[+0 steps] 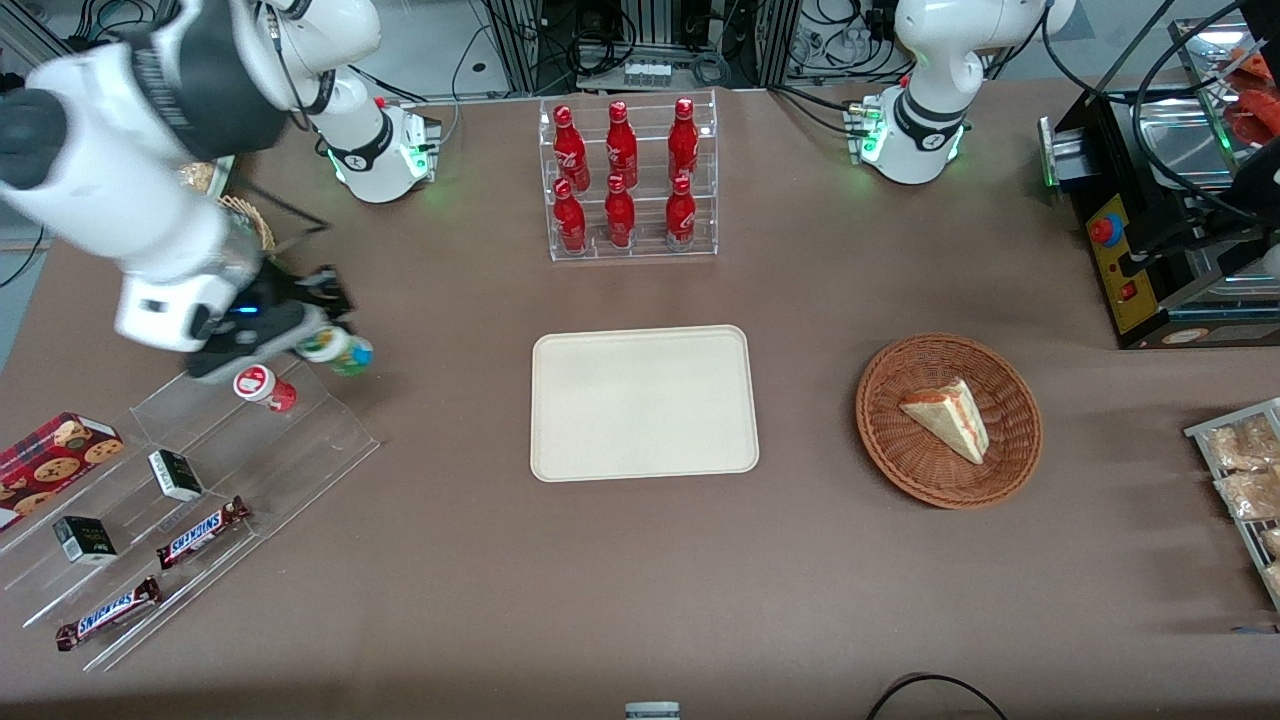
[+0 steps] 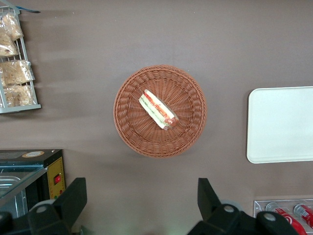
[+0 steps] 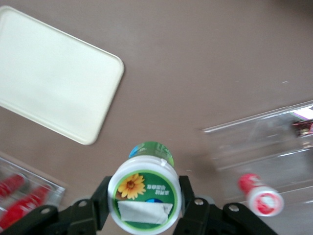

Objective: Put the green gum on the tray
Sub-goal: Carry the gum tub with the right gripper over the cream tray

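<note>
Front view: at left of frame, the pincer (image 1: 318,338) grasps the green gum (image 1: 336,351) above the clear rack (image 1: 230,450), beside the red gum (image 1: 264,388). The tray (image 1: 643,403) lies mid-frame on the bench (image 1: 800,560), well apart.

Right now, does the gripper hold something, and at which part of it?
Yes. The gripper holds the green gum, one finger on each side of its white lid, above the table and not yet over the tray.
</note>
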Motion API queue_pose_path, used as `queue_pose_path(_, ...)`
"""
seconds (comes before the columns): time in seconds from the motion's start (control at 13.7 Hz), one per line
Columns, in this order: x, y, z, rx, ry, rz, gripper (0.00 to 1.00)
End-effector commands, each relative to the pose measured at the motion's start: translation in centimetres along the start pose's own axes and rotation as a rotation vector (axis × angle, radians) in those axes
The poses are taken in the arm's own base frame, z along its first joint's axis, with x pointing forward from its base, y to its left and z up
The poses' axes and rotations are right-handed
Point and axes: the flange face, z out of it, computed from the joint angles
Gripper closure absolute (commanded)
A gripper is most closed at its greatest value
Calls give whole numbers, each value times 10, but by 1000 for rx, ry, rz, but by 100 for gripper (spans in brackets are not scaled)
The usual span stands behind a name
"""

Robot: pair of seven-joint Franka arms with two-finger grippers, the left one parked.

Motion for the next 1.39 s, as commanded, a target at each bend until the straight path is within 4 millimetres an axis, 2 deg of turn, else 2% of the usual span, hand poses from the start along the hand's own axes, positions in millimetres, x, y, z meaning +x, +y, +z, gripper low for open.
queue_pose_path(0.0, 42, -59, 38, -11, -59, 135, 100)
queue_pose_path(0.07, 55, -88, 60, -21, -62, 183, 100)
queue_pose_path(0.15, 67, -109, 84, -24, -49, 241, 100)
queue_pose_path(0.37, 89, -185, 143, -25, 12, 307, 100)
queue_pose_path(0.51, 100, -228, 179, -25, 31, 348, 100)
queue_pose_path(0.66, 108, -257, 214, -26, 42, 374, 100)
queue_pose_path(0.8, 110, -277, 245, -27, 64, 389, 100)
queue_pose_path(0.95, 107, -288, 270, -70, 82, 356, 100)
queue_pose_path(1.24, 105, -298, 298, -73, 100, 376, 100)
queue_pose_path(1.32, 105, -298, 299, -62, 100, 385, 100)
